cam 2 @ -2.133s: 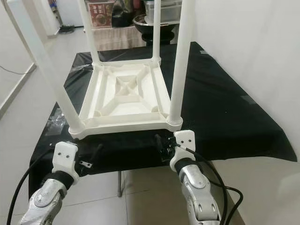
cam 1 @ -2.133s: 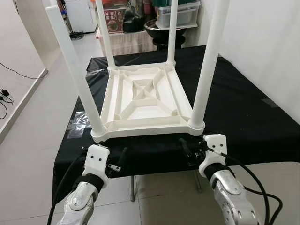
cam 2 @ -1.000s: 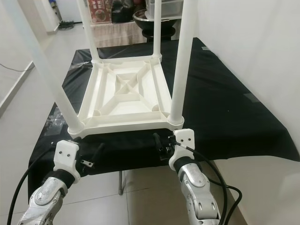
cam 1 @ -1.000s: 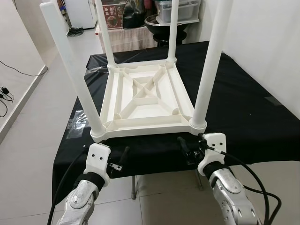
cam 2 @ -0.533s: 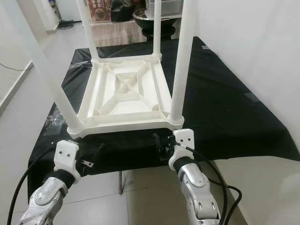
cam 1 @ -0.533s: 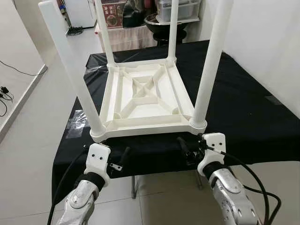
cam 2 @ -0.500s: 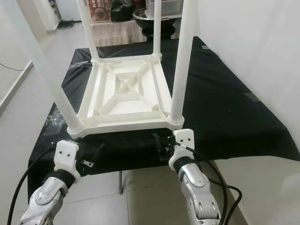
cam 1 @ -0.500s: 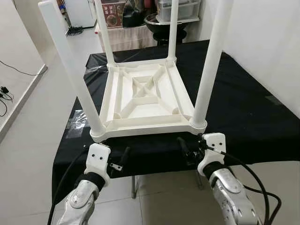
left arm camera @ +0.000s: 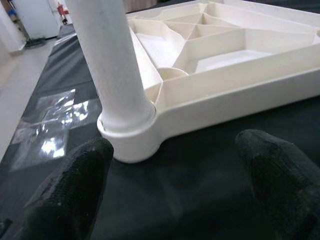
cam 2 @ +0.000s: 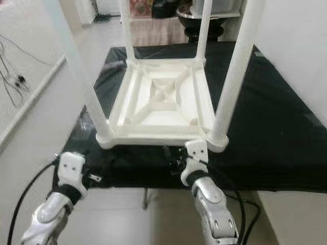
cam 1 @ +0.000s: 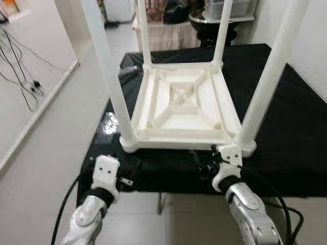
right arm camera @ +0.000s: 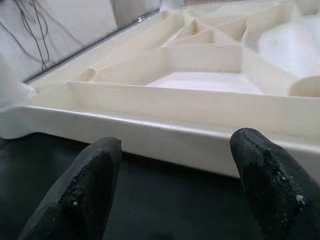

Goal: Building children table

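white moulded plastic dominates the scene: the children's table (cam 1: 186, 104) lies upside down on a black-draped work table (cam 1: 299, 143), its top flat on the cloth and its four round legs pointing upward, a pose that seems chosen so the legs can be seated in their corner sockets from above and the ribbed underside kept within reach. the underside is a shallow tray of thin walls, with a cross of diagonal ribs at the centre and rounded collars at each corner; the near left leg (left arm camera: 107, 65) reads as a smooth, faintly matt tube sunk into its collar, and the near right leg (cam 2: 232, 71) stands in the matching corner. the left gripper (left arm camera: 170, 187) sits low at the near edge of the cloth, just in front of that left corner collar, its two black textured fingers (left arm camera: 75, 195) spread wide and holding nothing. the right gripper (right arm camera: 172, 192) faces the near rim of the table close by the right corner, its fingers likewise apart and empty, short of touching the plastic. crinkled clear film (cam 1: 110, 122) glints on the cloth beside the left corner. with all four legs apparently in place, the build looks close to done, the grippers poised as if to check or grasp the near rim.
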Available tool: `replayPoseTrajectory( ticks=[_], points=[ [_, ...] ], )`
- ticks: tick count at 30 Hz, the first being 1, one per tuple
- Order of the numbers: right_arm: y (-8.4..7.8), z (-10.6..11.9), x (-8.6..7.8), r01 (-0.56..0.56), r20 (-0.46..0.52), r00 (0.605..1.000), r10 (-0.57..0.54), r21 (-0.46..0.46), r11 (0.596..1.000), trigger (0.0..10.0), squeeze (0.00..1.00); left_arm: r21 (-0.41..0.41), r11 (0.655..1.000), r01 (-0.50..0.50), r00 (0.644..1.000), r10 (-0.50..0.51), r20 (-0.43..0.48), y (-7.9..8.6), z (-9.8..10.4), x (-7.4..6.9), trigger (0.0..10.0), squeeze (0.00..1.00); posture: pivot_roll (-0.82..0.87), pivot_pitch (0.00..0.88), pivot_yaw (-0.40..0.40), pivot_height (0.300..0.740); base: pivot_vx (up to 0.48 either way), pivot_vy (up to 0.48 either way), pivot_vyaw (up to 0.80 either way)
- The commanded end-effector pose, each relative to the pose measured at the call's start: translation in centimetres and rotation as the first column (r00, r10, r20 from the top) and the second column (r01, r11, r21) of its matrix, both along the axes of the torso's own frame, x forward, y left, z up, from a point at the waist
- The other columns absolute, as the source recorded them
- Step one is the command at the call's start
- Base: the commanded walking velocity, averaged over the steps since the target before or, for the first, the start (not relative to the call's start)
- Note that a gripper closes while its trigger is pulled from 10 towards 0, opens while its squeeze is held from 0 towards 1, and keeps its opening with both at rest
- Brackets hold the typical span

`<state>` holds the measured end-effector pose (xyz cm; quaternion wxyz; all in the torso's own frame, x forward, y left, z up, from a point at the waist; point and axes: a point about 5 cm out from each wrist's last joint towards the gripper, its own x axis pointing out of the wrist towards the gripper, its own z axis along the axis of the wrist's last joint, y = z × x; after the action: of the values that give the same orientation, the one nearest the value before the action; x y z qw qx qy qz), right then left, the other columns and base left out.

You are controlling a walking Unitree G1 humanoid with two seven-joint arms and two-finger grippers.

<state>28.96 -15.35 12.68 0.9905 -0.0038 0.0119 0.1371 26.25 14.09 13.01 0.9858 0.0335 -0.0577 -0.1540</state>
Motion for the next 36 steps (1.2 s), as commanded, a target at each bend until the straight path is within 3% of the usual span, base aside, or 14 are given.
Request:
replayPoseTrajectory(
  ticks=[1, 10, 16, 29, 36],
  points=[
    [0.4, -0.1, 0.0, -0.019, -0.003, 1.0, 0.019, 0.002, 1.0, 10.0, 0.0, 0.014, 1.0, -0.021, 0.999, 0.021, -0.035, 0.7, -0.8, -0.3, 10.0, 0.0, -0.09, 0.119, 0.055, 0.74, 0.274, 0.0, 0.5],
    [0.4, -0.2, 0.0, -0.022, -0.018, 1.0, 0.022, 0.029, 0.999, 10.0, 0.0, 0.007, 1.0, -0.008, 0.999, 0.008, -0.035, 0.6, -0.8, -0.3, 10.0, 0.0, -0.09, 0.121, 0.054, 0.74, 0.273, 0.0, 0.0],
    [0.4, -0.2, 0.0, -0.024, -0.019, 0.999, 0.025, 0.043, 0.999, 10.0, 0.0, 0.003, 0.999, 0.039, 0.999, -0.039, -0.024, 0.3, -0.7, -0.5, 10.0, 0.0, -0.08, 0.121, 0.055, 0.74, 0.0, 0.0, 0.0],
    [0.2, -0.2, 0.1, -0.024, -0.019, 0.999, 0.026, 0.066, 0.998, 10.0, 0.0, 0.024, 1.0, 0.019, 1.0, -0.019, 0.004, 0.4, -0.3, -1.0, 10.0, 0.0, -0.07, 0.123, 0.054, 0.74, 0.0, 0.0, 0.0],
    [0.2, 0.4, -0.2, -0.103, 0.009, 0.995, 0.102, 0.048, 0.994, 10.0, 0.0, 0.008, 1.0, 0.023, 1.0, -0.023, 0.0, 0.5, 0.0, -1.4, 10.0, 0.0, -0.07, 0.124, 0.057, 0.74, 0.0, 0.0, 0.0]
  ],
)
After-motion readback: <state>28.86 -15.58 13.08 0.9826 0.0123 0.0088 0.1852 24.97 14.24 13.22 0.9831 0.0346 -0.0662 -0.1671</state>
